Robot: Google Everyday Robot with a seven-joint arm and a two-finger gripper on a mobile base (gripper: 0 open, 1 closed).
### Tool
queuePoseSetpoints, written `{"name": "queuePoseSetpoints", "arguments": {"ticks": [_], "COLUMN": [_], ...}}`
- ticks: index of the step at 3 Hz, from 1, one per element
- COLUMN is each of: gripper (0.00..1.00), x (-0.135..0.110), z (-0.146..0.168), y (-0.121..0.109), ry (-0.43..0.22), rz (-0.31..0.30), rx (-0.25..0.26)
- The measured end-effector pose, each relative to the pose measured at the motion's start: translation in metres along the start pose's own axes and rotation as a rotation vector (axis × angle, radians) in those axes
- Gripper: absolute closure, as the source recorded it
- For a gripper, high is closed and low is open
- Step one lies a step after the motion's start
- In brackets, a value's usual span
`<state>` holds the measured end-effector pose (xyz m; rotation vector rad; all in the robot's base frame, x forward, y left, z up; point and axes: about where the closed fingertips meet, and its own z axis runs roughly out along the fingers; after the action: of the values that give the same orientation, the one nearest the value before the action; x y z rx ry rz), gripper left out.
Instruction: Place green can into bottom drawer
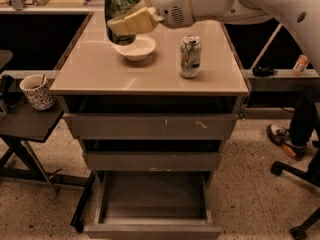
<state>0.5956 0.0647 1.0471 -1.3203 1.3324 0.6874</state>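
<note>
My gripper [126, 20] is shut on the green can [119, 5], a dark green mottled can with a silver top. It holds the can upright in the air above the table top, over the white bowl [135, 48]. The white arm reaches in from the upper right. The bottom drawer [152, 204] stands pulled out at floor level, a wide grey tray with nothing in it, well below and in front of the can.
A paler white-and-green can [190, 57] stands on the beige table top [100, 74], right of the bowl. Two upper grey drawers [150, 126] are slightly open. A patterned mug [37, 91] sits on a side stand at left. A person's shoe [282, 141] and chair wheels are at right.
</note>
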Motion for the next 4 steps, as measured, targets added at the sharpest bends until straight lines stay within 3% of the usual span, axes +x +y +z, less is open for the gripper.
{"name": "queuePoseSetpoints", "arguments": {"ticks": [1,2,3,4], "gripper": [1.00,1.00,1.00,1.00], "x": [0.008,0.042,0.151,0.240], "z": [0.004,0.005,0.025,0.040], "y": [0.018,0.053,0.125,0.178], "ry": [-0.058,-0.119,-0.007,0.160], "rz": [-0.022,-0.031,0.055,0.186], "rx": [0.045,0.092,0.018,-0.107]}}
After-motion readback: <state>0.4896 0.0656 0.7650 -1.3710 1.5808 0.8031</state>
